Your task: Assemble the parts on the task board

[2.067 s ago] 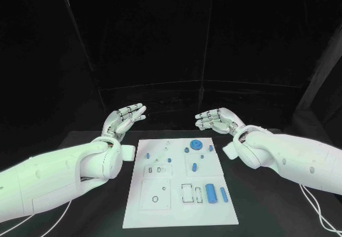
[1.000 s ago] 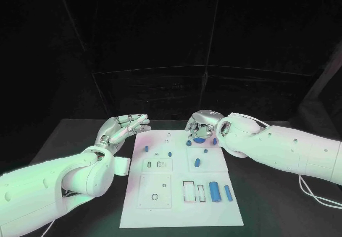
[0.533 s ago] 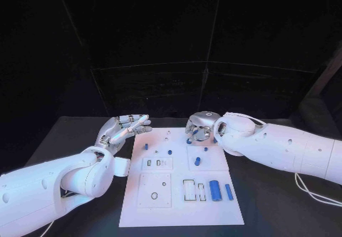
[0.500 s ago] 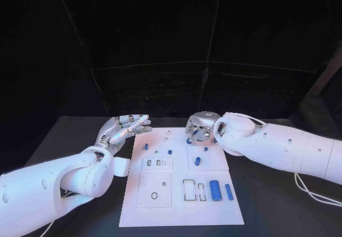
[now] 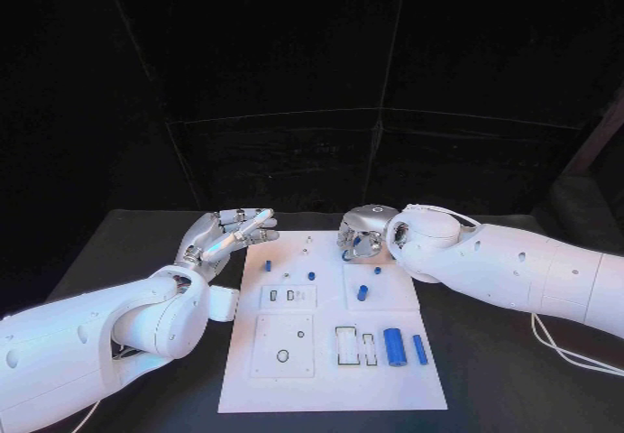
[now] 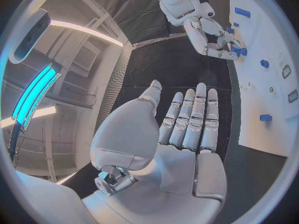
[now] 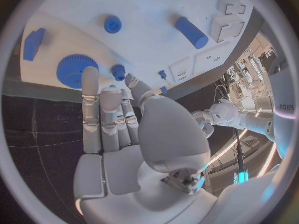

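The white task board [image 5: 325, 379] lies in the middle of the black table. On its far right part my right hand [image 5: 364, 233] hangs fingers-down over the blue gear [image 7: 77, 70], with a small blue peg [image 7: 118, 70] by its fingertips [image 7: 91, 74]. Nothing sits in its grip, and whether it touches the gear I cannot tell. My left hand [image 5: 232, 233] hovers open, fingers straight, beside the board's far left corner. Two blue cylinders [image 5: 394, 346] lie at the near right. A short blue piece [image 5: 362, 293] and small pegs [image 5: 267, 266] stand mid-board.
Rectangular slots [image 5: 346, 346] and an oval hole [image 5: 282, 356] are cut in the board's near half. Bare black table [image 5: 500, 379] flanks the board on both sides. A white cable [image 5: 562, 350] trails from my right arm.
My right hand has come down from above the board's far edge onto its far right part, over the gear. The left hand has moved a little nearer the board's far left corner. The camera has shifted.
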Robot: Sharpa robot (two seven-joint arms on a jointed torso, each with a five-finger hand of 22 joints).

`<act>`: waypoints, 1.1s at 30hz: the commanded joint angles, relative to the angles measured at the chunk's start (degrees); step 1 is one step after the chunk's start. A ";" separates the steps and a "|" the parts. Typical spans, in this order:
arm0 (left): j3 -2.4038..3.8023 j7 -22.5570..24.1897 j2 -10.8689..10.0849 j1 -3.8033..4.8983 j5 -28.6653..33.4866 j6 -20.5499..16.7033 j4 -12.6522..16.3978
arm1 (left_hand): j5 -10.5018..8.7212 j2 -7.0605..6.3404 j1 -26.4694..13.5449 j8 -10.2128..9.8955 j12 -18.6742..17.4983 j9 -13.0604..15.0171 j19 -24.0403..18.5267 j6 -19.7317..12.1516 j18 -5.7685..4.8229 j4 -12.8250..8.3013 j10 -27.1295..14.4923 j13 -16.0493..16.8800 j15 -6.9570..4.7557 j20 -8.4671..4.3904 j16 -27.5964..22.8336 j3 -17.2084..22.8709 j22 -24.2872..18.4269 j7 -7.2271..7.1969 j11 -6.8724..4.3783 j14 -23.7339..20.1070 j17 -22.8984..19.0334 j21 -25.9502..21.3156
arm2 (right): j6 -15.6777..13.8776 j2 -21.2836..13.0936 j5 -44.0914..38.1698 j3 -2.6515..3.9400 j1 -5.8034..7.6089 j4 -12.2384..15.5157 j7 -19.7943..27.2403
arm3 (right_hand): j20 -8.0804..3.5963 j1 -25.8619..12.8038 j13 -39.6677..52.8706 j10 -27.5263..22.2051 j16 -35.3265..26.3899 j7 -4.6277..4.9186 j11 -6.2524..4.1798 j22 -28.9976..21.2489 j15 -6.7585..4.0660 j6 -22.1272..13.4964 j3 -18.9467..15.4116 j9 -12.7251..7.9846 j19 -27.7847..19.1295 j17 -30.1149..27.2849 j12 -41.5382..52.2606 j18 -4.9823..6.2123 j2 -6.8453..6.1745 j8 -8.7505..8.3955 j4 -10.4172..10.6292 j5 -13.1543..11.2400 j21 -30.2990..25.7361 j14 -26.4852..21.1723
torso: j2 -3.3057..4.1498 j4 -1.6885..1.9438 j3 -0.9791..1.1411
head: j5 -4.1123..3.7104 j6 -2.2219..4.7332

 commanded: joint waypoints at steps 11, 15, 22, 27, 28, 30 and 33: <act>0.06 -0.32 -0.10 0.16 -0.47 1.21 0.05 | 0.36 0.44 0.66 0.31 0.07 -0.05 0.33 0.43 0.83 -0.19 0.41 0.05 -0.01 -0.06 0.21 -0.13 -0.13 0.95 -0.01 0.36 0.08 0.14 | 3.39 0.46 -0.10 0.00 0.12 -0.82 0.20 | 0.27 -0.20 -0.12 1.32 3.15 0.31 0.30 3.17 0.61 0.43 5.01 0.10 -0.85 2.73 -0.05 0.62 -1.08 0.10 0.48 0.07 3.66 0.48 | 0.49 0.05 0.10 | -0.06 -0.40; 0.06 -0.44 -0.10 0.16 -0.47 1.20 -0.07 | 0.36 0.53 0.80 0.28 0.04 -0.06 0.37 0.41 0.82 -0.28 0.39 0.03 0.00 -0.06 0.20 -0.09 -0.16 0.97 0.00 0.31 0.09 0.12 | 3.52 0.46 -0.10 0.00 0.12 -1.05 0.07 | 0.35 -0.65 -0.11 1.48 3.57 0.50 0.36 3.62 0.72 1.17 5.90 0.18 -1.15 3.04 -0.13 0.61 -1.59 0.32 0.82 0.02 4.24 0.35 | 0.50 0.08 0.11 | -0.01 -0.46; 0.06 -0.61 -0.03 0.17 -0.47 1.32 -0.25 | 0.37 0.67 1.07 0.21 -0.04 -0.08 0.42 0.38 0.80 -0.49 0.33 0.00 0.03 -0.06 0.16 -0.02 -0.23 1.00 0.04 0.20 0.13 0.04 | 3.01 0.63 0.27 0.00 0.12 -1.30 0.57 | 0.41 -0.85 -0.05 1.93 4.25 0.52 0.33 4.25 0.70 1.46 6.72 0.17 -1.25 3.69 -0.01 0.56 -1.96 0.31 1.06 -0.02 4.88 0.34 | 0.60 0.11 0.11 | -0.09 -0.51; 0.06 -0.64 -0.02 0.17 -0.47 1.29 -0.30 | 0.37 0.79 1.24 0.17 -0.10 -0.10 0.42 0.37 0.78 -0.63 0.30 -0.02 0.07 -0.04 0.11 0.03 -0.29 1.01 0.06 0.06 0.14 -0.04 | 2.39 0.83 0.48 -0.01 0.12 -1.58 0.66 | 0.35 -0.64 0.03 3.03 6.40 0.55 0.16 6.75 0.59 2.26 8.45 0.23 -0.62 5.88 0.29 0.25 -2.06 0.48 1.31 0.02 6.91 0.70 | 0.69 0.13 0.13 | -0.11 -0.73; 0.06 -0.65 -0.03 0.17 -0.47 1.29 -0.31 | 0.37 0.80 1.25 0.17 -0.10 -0.10 0.41 0.37 0.78 -0.64 0.30 -0.03 0.07 -0.04 0.11 0.03 -0.30 1.01 0.06 0.04 0.14 -0.05 | 2.10 0.87 0.50 -0.01 0.12 -1.64 0.59 | 0.32 -0.47 0.08 3.38 6.93 0.55 0.11 7.45 0.55 2.51 8.82 0.26 -0.37 6.43 0.42 0.16 -1.97 0.56 1.30 0.03 7.43 0.82 | 0.69 0.13 0.12 | -0.11 -0.76; 0.06 -0.66 -0.03 0.17 -0.47 1.28 -0.34 | 0.37 0.84 1.30 0.17 -0.11 -0.09 0.40 0.38 0.77 -0.68 0.31 -0.03 0.08 -0.04 0.08 0.05 -0.32 1.00 0.06 -0.02 0.14 -0.08 | 1.51 0.92 0.53 -0.02 0.12 -1.72 0.39 | 0.22 0.17 0.18 4.20 8.07 0.52 -0.02 8.96 0.41 3.13 9.80 0.33 0.20 7.59 0.73 -0.04 -1.58 0.79 1.14 -0.26 8.59 1.07 | 0.66 0.13 0.13 | -0.07 -0.87; 0.06 -0.68 -0.02 0.17 -0.47 1.28 -0.35 | 0.37 0.89 1.35 0.17 -0.11 -0.09 0.39 0.40 0.77 -0.72 0.33 -0.03 0.10 -0.03 0.06 0.07 -0.35 0.99 0.05 -0.08 0.15 -0.11 | 0.35 0.98 0.53 -0.02 0.11 -1.88 0.06 | 0.10 1.04 0.25 5.00 8.89 0.52 -0.16 10.19 0.32 3.85 11.29 0.38 0.52 8.30 0.94 -0.20 -1.05 1.03 0.87 -1.64 9.69 1.15 | 0.70 0.15 0.14 | -0.07 -0.95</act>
